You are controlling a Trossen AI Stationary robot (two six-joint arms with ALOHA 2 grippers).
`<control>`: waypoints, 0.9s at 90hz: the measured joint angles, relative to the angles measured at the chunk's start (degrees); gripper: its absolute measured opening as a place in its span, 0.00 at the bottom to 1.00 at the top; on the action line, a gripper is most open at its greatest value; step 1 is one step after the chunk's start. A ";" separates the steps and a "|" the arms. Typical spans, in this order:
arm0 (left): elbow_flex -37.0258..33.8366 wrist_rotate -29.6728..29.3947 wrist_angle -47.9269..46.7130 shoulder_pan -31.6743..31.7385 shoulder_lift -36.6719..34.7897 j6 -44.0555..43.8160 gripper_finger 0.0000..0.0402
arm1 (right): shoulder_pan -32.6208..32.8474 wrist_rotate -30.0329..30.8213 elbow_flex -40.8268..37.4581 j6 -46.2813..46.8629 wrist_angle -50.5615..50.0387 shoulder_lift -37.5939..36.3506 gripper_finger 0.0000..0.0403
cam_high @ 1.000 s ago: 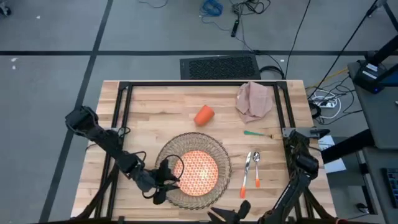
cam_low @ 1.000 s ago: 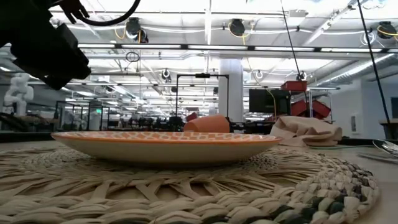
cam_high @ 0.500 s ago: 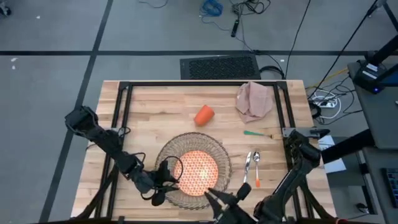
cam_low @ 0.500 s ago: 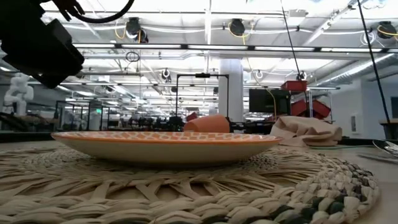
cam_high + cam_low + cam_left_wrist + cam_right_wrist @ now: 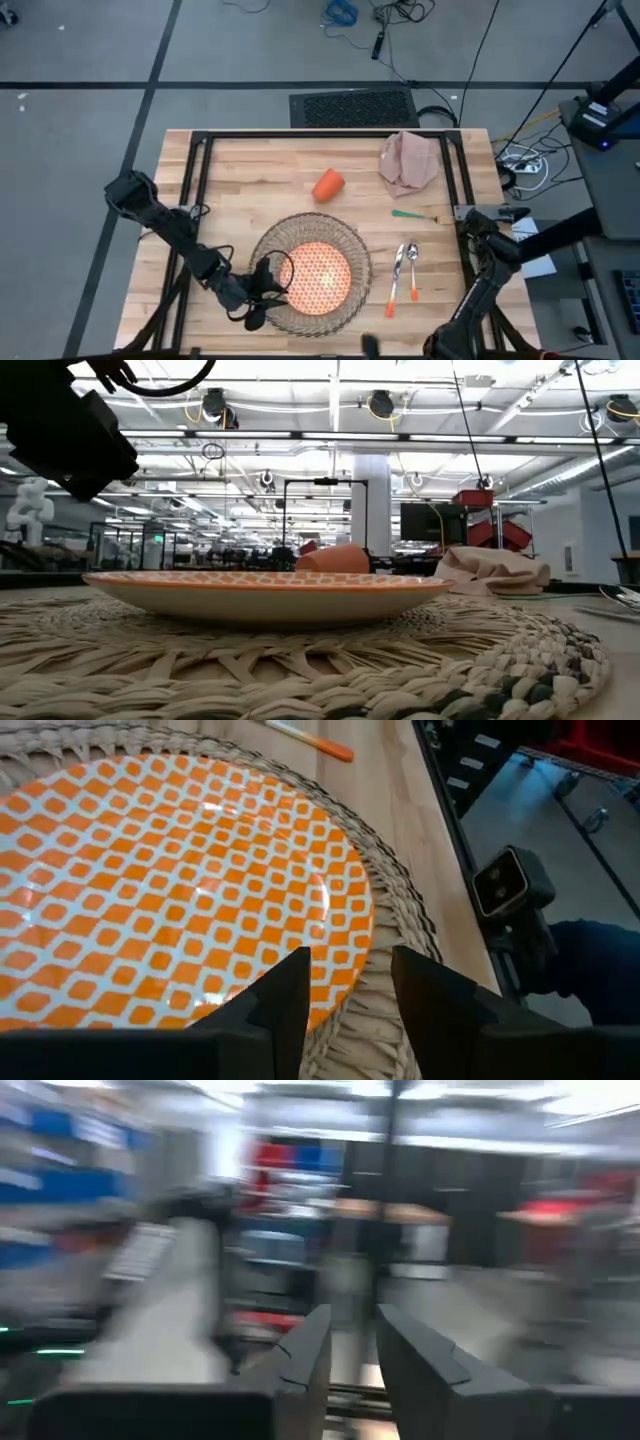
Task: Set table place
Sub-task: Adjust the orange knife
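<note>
From above we see the plate point(image 5: 320, 277) centred on the placemat point(image 5: 352, 243) near the table's point(image 5: 250, 165) front edge, with the left gripper point(image 5: 266, 287) at the plate's left rim. Its wrist view adds what the top view hides: the fingers point(image 5: 283, 1005) stand slightly apart with nothing between them, above the plate's edge. The cup point(image 5: 328, 185) lies on its side behind the mat, the napkin point(image 5: 408, 162) crumpled at the far right, a green fork point(image 5: 417, 214), a knife and a spoon point(image 5: 403, 270) right of the mat. The right gripper point(image 5: 348, 1355) is out of the top view at the front edge; its wrist view shows a narrow gap, holding nothing.
</note>
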 joint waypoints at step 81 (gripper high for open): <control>0.00 -1.74 -2.39 0.29 -0.01 -1.58 0.32 | 0.63 24.55 17.74 9.52 -58.17 -0.11 0.08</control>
